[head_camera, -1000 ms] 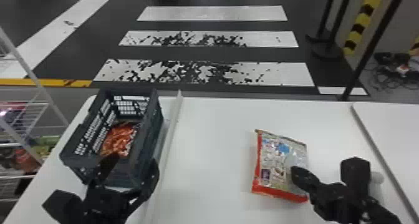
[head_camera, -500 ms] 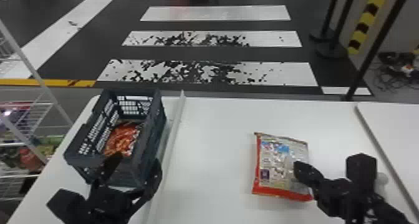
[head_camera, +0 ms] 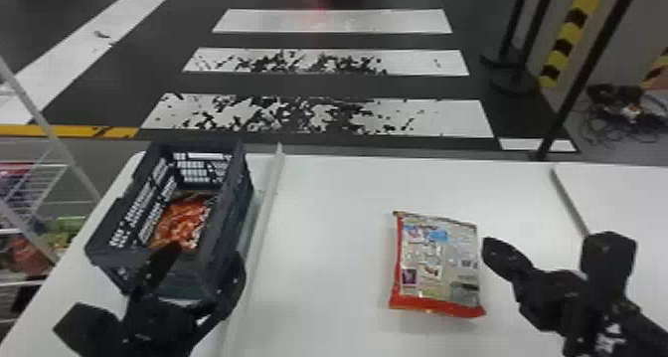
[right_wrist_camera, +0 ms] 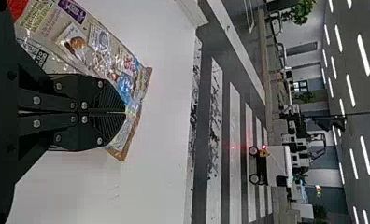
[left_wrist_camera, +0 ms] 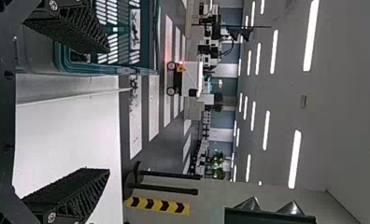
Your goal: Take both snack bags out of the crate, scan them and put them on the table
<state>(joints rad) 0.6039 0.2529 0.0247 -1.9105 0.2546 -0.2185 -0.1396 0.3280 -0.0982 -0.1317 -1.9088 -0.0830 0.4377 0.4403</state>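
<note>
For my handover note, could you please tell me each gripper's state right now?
Left gripper: open, empty.
Right gripper: closed, apparently empty.

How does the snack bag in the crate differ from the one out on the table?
The bag in the crate shows a mostly orange-red face; the bag on the table shows a pale, printed face with a red bottom edge.

The crate bag sits enclosed by the crate's walls, while the table bag lies flat in the open.

Both have red on their packaging.
</note>
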